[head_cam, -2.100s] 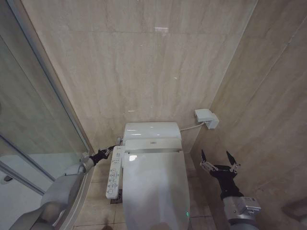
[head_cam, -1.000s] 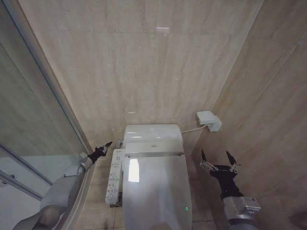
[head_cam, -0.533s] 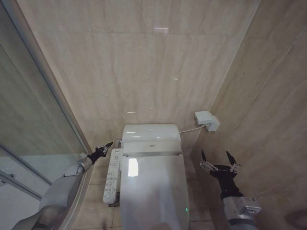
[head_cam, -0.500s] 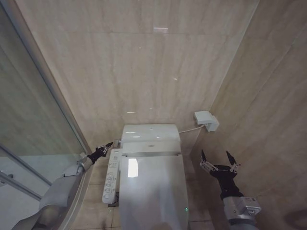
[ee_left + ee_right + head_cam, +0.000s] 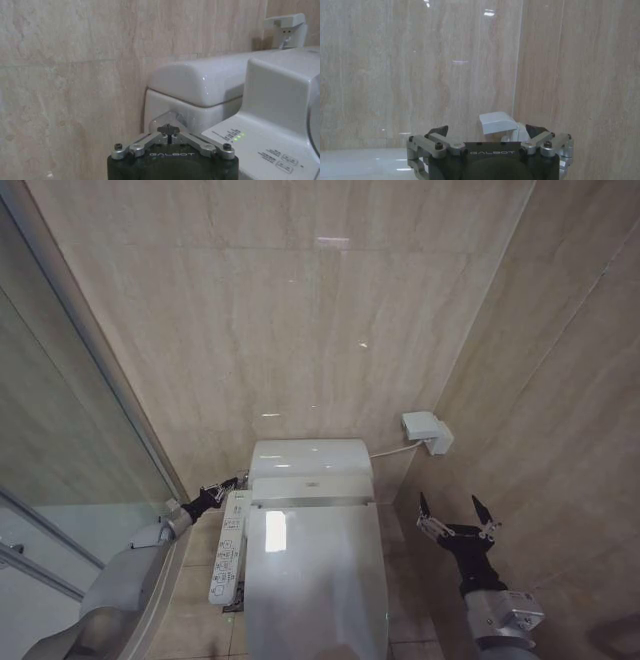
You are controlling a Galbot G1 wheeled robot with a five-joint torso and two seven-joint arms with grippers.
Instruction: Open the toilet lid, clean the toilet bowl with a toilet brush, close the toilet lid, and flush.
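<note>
Head view, with both wrist views. The toilet lid [image 5: 315, 580] lies flat and closed over the toilet bowl [image 5: 380, 600]. Compared with 2.1 s ago the left gripper [image 5: 226, 488] sits slightly higher, at the rear corner of the tank [image 5: 308, 455], and the whole picture has shifted, which is camera motion, not movement of the fixture. Its fingers are pressed together to 1 point; in the left wrist view that tip [image 5: 170, 129] rests at a chrome flush button [image 5: 167, 119] on the tank's side. With the lid down, this suggests the flush is the step in hand.

Beside the left gripper, toward the bowl, runs the side control panel [image 5: 225, 550]; on its other side stand the wall and a glass shower partition [image 5: 70, 450], leaving a narrow channel. The right gripper [image 5: 457, 524] hangs idle, fingers spread, well apart from the lid, with the side wall close by and a white wall box [image 5: 424, 430] beyond it.
</note>
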